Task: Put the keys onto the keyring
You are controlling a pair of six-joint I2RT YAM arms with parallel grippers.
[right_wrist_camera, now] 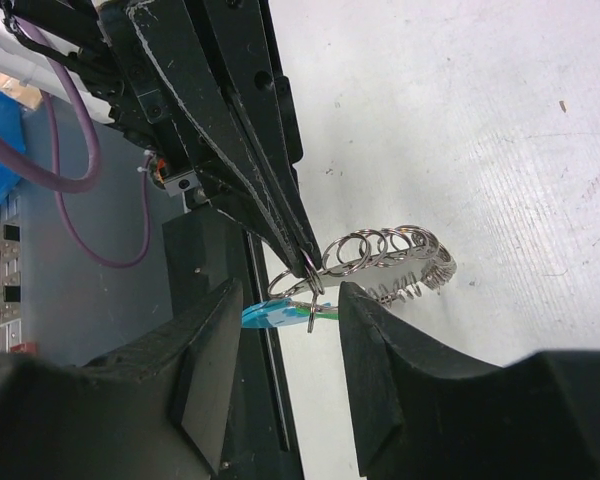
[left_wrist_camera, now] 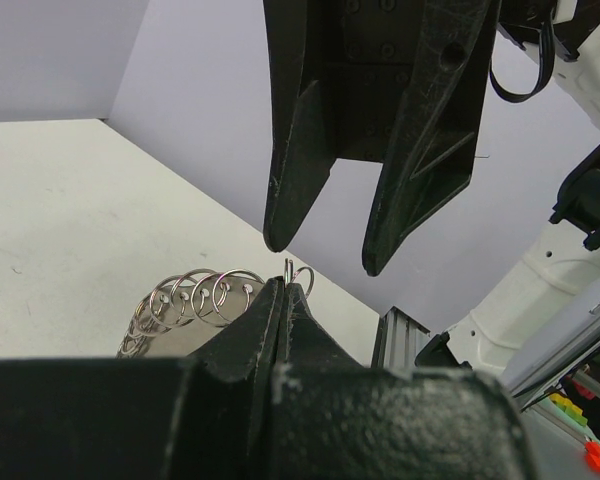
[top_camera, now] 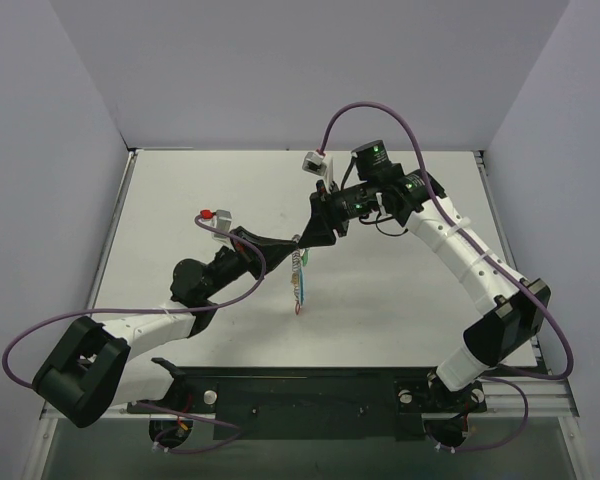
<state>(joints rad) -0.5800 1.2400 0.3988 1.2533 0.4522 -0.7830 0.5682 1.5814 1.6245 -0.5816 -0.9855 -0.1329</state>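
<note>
The left gripper [left_wrist_camera: 285,290] has its jaws pinched tight together on one thin wire loop of the keyring [right_wrist_camera: 380,255]. The keyring hangs from that pinch, up in the air over the middle of the table [top_camera: 180,200]. Its shiny loops droop down in a row. A blue bit [right_wrist_camera: 270,316] and a red bit [top_camera: 298,311] dangle under it. They are too small to tell if they are keys. The right gripper [left_wrist_camera: 323,255] is just beside it. Its jaws are apart, one on each side of the pinched loop, and they hold nothing that I can see.

What could go wrong? The loop is very thin, so it could slip out of the left jaws if the right gripper bumps or tugs it, and then the keyring would drop onto the table. The two grippers are very close, so their tips could knock together. The right jaws could also close on the wrong loop.

The table is white and flat. Plain pale walls [top_camera: 280,70] stand at its far, left and right edges. A black bar [top_camera: 300,395] runs along the near edge.
</note>
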